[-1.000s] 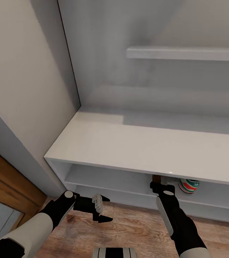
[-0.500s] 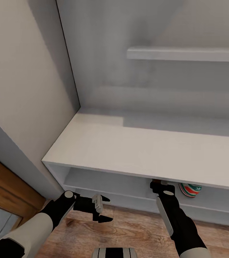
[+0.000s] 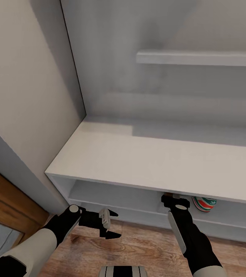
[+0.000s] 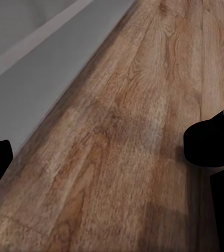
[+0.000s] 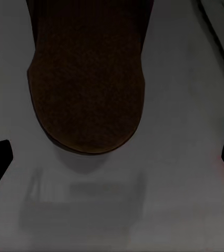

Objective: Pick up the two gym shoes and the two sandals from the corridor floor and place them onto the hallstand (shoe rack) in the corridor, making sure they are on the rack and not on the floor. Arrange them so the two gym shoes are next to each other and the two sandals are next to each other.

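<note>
Nearest the camera in the head view, the left end effector (image 3: 111, 224) hangs over the corridor floor (image 3: 146, 246) with its fingers apart and nothing between them; its wrist view looks along bare planks running beside the pale base of the hallstand (image 3: 149, 161). Farther in, the right end effector (image 3: 173, 199) reaches under the hallstand's top board into the upper open tier. The right wrist view shows what the head view mostly hides: a sandal (image 5: 85, 79) lying flat on the grey shelf directly ahead, its rounded end toward the camera and its long axis running away along the reach, with the dark fingertips spread wide at either side and apparently clear of it. Just beyond and to the right on the same tier sits a gym shoe (image 3: 203, 204). The right arm is plainly the nearer to both.
</note>
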Available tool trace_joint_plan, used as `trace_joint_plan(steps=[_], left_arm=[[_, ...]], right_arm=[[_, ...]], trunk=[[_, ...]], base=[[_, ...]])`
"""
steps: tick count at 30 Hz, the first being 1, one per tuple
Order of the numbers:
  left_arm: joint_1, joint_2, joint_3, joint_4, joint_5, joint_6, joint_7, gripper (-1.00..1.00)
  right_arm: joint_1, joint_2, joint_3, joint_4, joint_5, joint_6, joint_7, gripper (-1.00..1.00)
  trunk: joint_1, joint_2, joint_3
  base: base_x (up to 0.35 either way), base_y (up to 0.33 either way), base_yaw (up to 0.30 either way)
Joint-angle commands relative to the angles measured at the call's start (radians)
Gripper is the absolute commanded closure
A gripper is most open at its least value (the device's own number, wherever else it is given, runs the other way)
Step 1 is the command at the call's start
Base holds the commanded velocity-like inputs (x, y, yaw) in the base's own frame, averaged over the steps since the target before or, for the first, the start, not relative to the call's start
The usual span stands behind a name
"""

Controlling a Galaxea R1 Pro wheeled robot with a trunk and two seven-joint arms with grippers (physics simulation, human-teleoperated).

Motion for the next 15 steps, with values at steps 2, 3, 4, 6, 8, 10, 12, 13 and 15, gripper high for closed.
trace_joint_plan(steps=[2, 3, 4, 6, 8, 10, 12, 13, 15], left_arm=[[0.000, 0.000, -0.001, -0.001, -0.006, -0.010, 0.001, -1.00], [0.000, 0.000, -0.001, -0.001, -0.006, -0.010, 0.001, -1.00], [0.000, 0.000, -0.001, -0.001, -0.006, -0.010, 0.001, -1.00], [0.000, 0.000, -0.001, -0.001, -0.006, -0.010, 0.001, -1.00], [0.000, 0.000, -0.001, -0.001, -0.006, -0.010, 0.001, -1.00], [0.000, 0.000, -0.001, -0.001, -0.006, -0.010, 0.001, -1.00], [0.000, 0.000, -0.001, -0.001, -0.006, -0.010, 0.001, -1.00], [0.000, 0.000, -0.001, -0.001, -0.006, -0.010, 0.001, -1.00], [0.000, 0.000, -0.001, -0.001, -0.006, -0.010, 0.001, -1.00]], right_arm=[[-0.001, 0.000, 0.002, -0.001, -0.010, 0.003, -0.009, -1.00], [-0.001, 0.000, 0.002, -0.001, -0.010, 0.003, -0.009, -1.00], [-0.001, 0.000, 0.002, -0.001, -0.010, 0.003, -0.009, -1.00], [-0.001, 0.000, 0.002, -0.001, -0.010, 0.003, -0.009, -1.00], [-0.001, 0.000, 0.002, -0.001, -0.010, 0.003, -0.009, -1.00], [0.000, 0.000, 0.002, -0.001, -0.010, 0.003, -0.009, -1.00], [-0.001, 0.000, 0.002, -0.001, -0.010, 0.003, -0.009, -1.00], [-0.001, 0.000, 0.002, -0.001, -0.010, 0.003, -0.009, -1.00], [-0.001, 0.000, 0.002, -0.001, -0.010, 0.003, -0.009, -1.00]], trunk=[[0.000, 0.000, -0.001], [0.000, 0.000, -0.001], [0.000, 0.000, -0.001], [0.000, 0.000, -0.001], [0.000, 0.000, -0.001], [0.000, 0.000, -0.001], [0.000, 0.000, -0.001], [0.000, 0.000, -0.001], [0.000, 0.000, -0.001]], base=[[0.000, 0.000, 0.000], [0.000, 0.000, 0.000], [0.000, 0.000, 0.000], [0.000, 0.000, 0.000], [0.000, 0.000, 0.000], [0.000, 0.000, 0.000], [0.000, 0.000, 0.000], [0.000, 0.000, 0.000], [0.000, 0.000, 0.000]])
